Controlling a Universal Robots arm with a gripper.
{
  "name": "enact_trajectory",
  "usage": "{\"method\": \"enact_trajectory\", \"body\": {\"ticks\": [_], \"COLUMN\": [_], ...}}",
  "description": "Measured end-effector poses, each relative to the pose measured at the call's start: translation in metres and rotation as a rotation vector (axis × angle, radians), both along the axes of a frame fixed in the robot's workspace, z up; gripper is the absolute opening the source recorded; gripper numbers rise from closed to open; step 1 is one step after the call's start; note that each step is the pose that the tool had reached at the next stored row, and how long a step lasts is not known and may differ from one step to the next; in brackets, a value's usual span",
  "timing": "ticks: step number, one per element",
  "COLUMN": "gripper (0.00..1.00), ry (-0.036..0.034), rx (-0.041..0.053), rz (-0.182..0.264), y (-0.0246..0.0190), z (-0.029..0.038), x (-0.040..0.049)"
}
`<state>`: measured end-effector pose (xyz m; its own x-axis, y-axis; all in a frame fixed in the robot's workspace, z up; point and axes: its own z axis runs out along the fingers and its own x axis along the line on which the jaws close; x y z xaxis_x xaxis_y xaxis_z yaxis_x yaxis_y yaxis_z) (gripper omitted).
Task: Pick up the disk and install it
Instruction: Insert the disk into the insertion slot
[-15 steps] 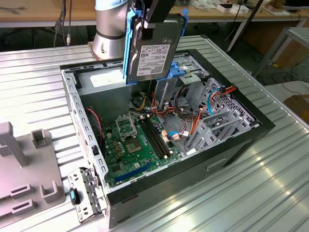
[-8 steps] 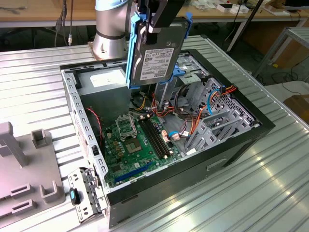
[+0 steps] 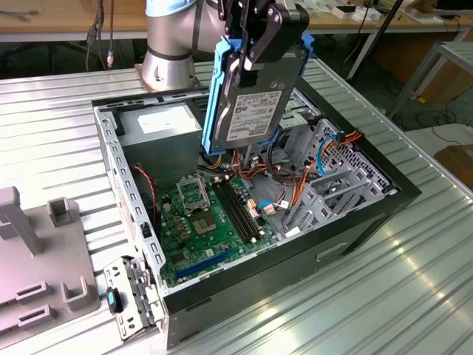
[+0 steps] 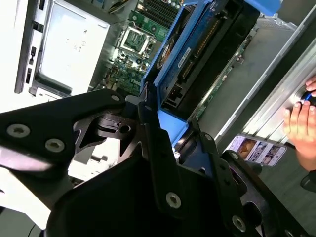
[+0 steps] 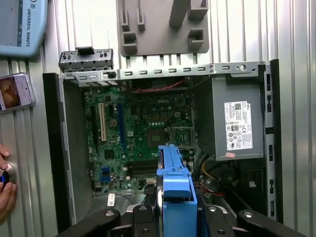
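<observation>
- At the exterior view's left, a grey moulded fixture (image 3: 33, 259) lies on the ribbed metal table (image 3: 414, 296). Just beside it, a small metal bracket (image 3: 127, 299) with a blue tab stands against the near corner of the computer case (image 3: 295, 259).
- The computer case lies on its side with its panel off. A green motherboard (image 3: 203, 222) lies flat on its floor, and a grey power supply (image 3: 159, 126) sits in its far corner.
- Over the middle of the case, the hand (image 3: 250, 59) is clamped on the upper edge of the disk (image 3: 251, 103).
- The disk hangs upright in the air with its white label toward the exterior camera and its blue rail framing the sides. It is above the cables between the power supply and the drive cage (image 3: 332, 185), and is seated in no bay.
- Toward the exterior view's right, the grey drive cage stands inside the case with orange and blue wires (image 3: 325, 151) around it.
- In the first wrist view, a phone (image 5: 15, 91) lies on the table just outside the case wall, with a person's fingers (image 5: 6, 190) near it.
</observation>
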<state>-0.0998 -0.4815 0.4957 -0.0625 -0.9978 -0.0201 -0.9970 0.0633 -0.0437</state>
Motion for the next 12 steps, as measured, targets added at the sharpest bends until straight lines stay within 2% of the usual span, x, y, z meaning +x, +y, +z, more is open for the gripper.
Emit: {"method": "enact_trajectory", "body": {"ticks": [4,9,12], "gripper": [0.37,0.37,0.37], "ry": [0.0000,0.0000,0.0000], "rx": [-0.0001,-0.0001,-0.0001], "rz": [0.001,0.003,0.006], "y": [-0.0102,-0.0250,-0.0289], "z": [-0.0005,-0.0019,-0.0026], "x": [0.0002,0.0032,0.0104]}}
